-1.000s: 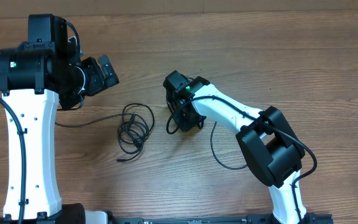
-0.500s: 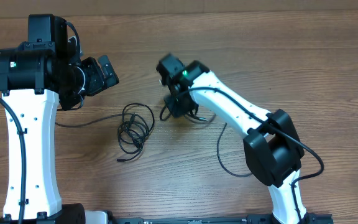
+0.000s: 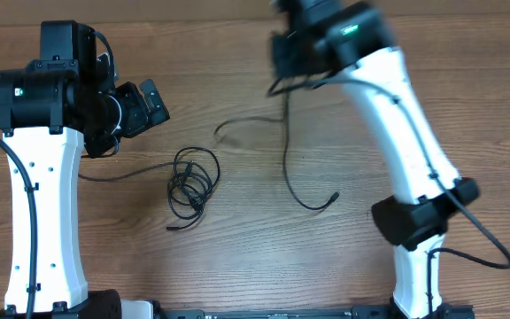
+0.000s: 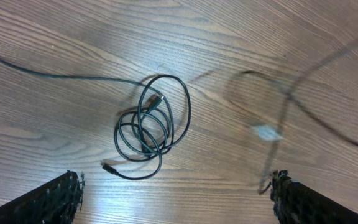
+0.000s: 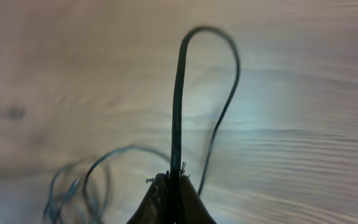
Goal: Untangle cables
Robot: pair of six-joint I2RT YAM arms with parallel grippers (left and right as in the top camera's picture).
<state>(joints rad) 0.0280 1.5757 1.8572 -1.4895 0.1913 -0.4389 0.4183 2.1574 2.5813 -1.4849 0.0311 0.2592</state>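
- Right hand [image 5: 171, 196]: raised over the far side of the surface [image 3: 264, 257], blurred in the overhead view, clamped tight on a black lifted cable [image 5: 178, 93].
- Lifted cable: hangs from that hand, looping down toward the centre.
- Left hand [image 3: 151, 105]: far left, fingers spread wide, holding nothing.
- Coiled cable [image 3: 191, 182]: lies on the surface left of the lifted cable and apart from it, with one tail running left.

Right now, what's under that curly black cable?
Only the wooden table shows through the loops of the coiled cable. The thin strips of wood right beneath its strands are covered.
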